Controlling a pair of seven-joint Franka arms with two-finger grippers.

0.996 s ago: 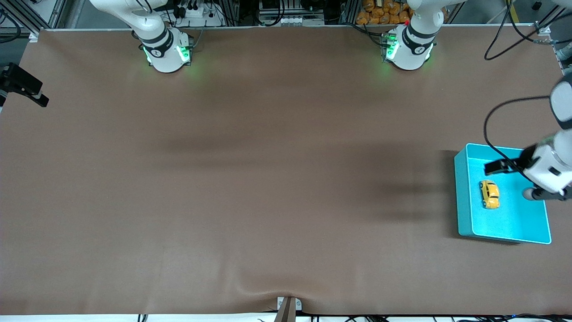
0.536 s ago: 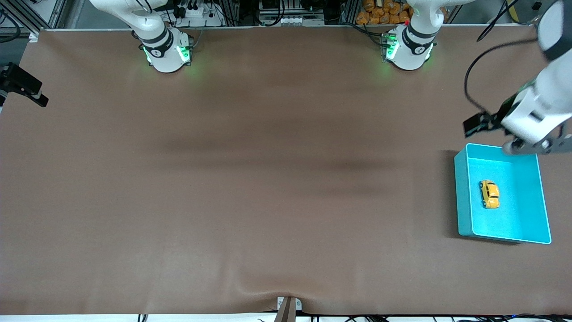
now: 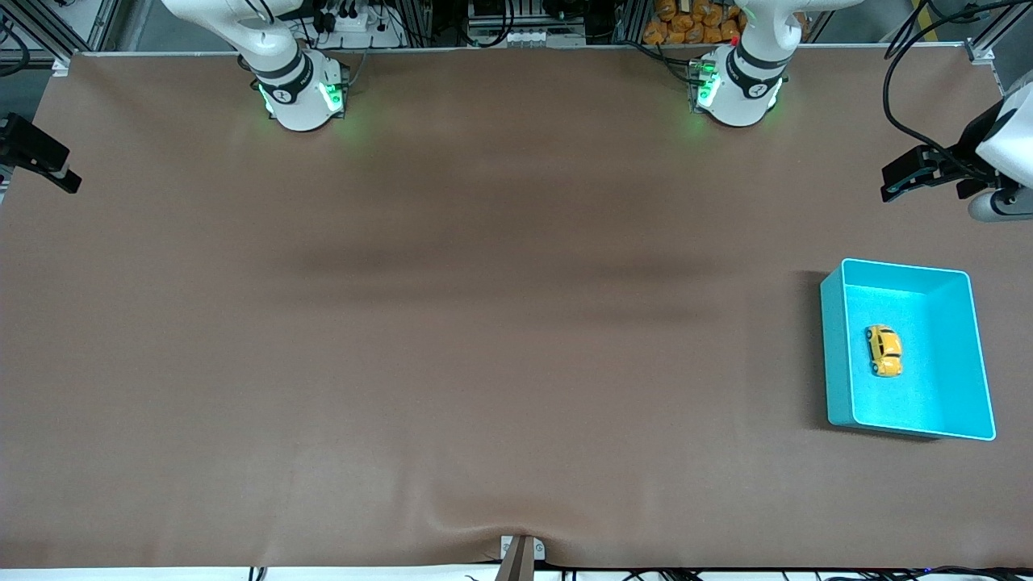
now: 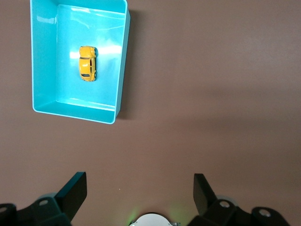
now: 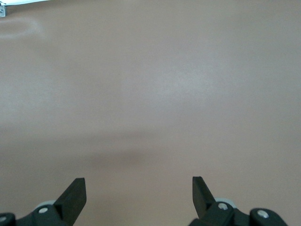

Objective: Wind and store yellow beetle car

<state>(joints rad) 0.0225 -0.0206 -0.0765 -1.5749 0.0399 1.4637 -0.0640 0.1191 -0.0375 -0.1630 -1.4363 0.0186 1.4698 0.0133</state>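
The yellow beetle car (image 3: 884, 350) lies on its wheels inside the teal bin (image 3: 836, 355) at the left arm's end of the table. It also shows in the left wrist view (image 4: 87, 63), inside the bin (image 4: 121, 70). My left gripper (image 3: 920, 173) is open and empty, up in the air over bare table beside the bin, toward the arm bases; its own view shows it (image 4: 139, 188) wide open. My right gripper (image 3: 36, 153) is open and empty over the table edge at the right arm's end, and waits; its view (image 5: 139, 188) shows only bare table.
The brown table mat (image 3: 484, 323) carries nothing but the bin. The two arm bases (image 3: 303, 93) (image 3: 738, 89) stand along the table's edge farthest from the front camera. A small metal bracket (image 3: 520, 553) sits at the nearest edge. A black cable (image 3: 892, 89) hangs by the left arm.
My left gripper has lifted out of the bin and drawn away toward the arm bases, empty. The car has stayed in the bin. The right arm has barely moved.
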